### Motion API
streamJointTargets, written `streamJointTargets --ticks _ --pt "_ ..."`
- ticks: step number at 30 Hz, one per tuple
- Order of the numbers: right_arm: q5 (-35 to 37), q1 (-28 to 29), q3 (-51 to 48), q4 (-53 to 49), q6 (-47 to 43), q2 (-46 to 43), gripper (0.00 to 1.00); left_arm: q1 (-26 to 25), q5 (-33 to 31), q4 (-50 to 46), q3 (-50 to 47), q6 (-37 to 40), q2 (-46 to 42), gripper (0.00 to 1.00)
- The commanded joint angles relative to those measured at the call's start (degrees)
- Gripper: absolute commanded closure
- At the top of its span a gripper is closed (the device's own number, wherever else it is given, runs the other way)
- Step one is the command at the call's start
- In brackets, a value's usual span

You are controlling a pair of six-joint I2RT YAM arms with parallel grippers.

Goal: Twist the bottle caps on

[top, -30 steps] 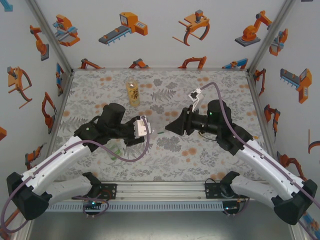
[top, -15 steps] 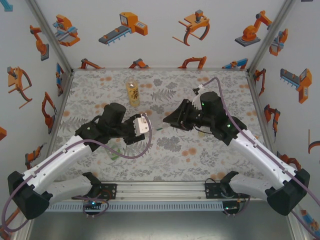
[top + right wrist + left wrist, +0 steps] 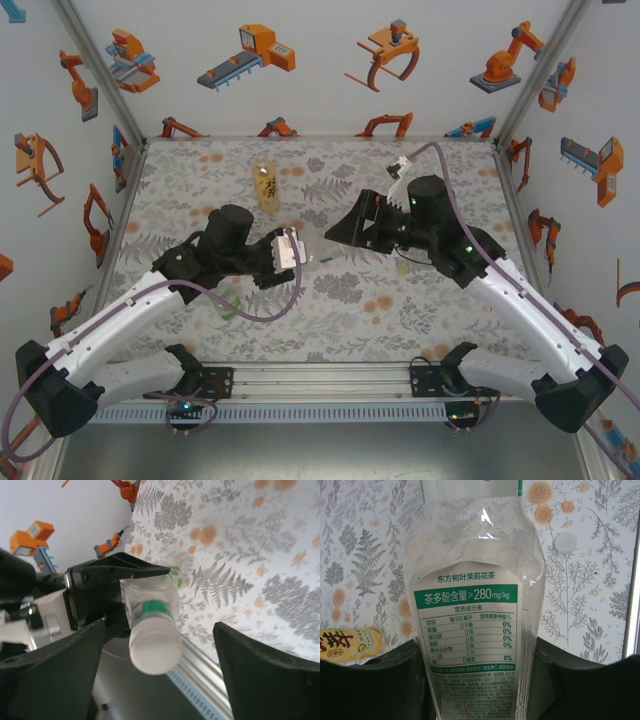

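My left hand [image 3: 296, 250] grips the clear green-banded bottle [image 3: 475, 605] over the middle of the worktop [image 3: 450, 320]. My right hand [image 3: 338, 233] is spread wide, fingers [image 3: 260, 675] flanking its cap [image 3: 155, 652] without touching. The amber bottle [image 3: 265, 185] stands near the far edge.

You are looking at a clear bottle [image 3: 475, 555] of glossy, light-catching plastic wearing a smooth printed label [image 3: 470, 630]. Its cap [image 3: 155, 652] is showing matt whitish plastic. The floral cloth [image 3: 400, 310] is lying matt, and the rail [image 3: 320, 378] is gleaming like brushed metal.
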Motion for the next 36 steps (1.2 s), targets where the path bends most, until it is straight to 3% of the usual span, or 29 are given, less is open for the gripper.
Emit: streamJointTargets --ticks 1,4,10,16,20,26,36 --pt "2.7 0.3 2.4 -0.8 -16.1 -3.9 0.16 -0.2 2.7 1.1 1.4 1.4 -1.5 1.0" --pt "-0.7 0.3 1.1 2.1 -28.8 -6.6 0.2 -0.2 3.8 1.0 1.2 1.8 -2.1 1.0" --pt "-15.0 0.3 -2.0 4.8 -58.4 -11.8 0.22 -0.2 9.2 -0.4 1.4 2.7 -2.9 1.0" --pt "-25.9 0.3 -1.0 0.3 -76.2 -9.3 0.26 -0.3 10.6 -0.7 1.5 3.0 -2.5 1.0" --pt "-29.3 0.4 -0.3 -1.7 -80.3 -7.3 0.32 -0.3 10.4 -0.7 1.5 2.8 -1.9 1.0" --pt "-28.3 0.4 -2.5 0.4 -80.3 -7.4 0.32 -0.3 8.6 -1.3 2.1 2.6 -1.1 1.0" --pt "-28.9 0.5 -3.1 1.2 -80.0 -6.4 0.42 -0.3 9.2 -1.4 2.2 2.8 -1.0 1.0"
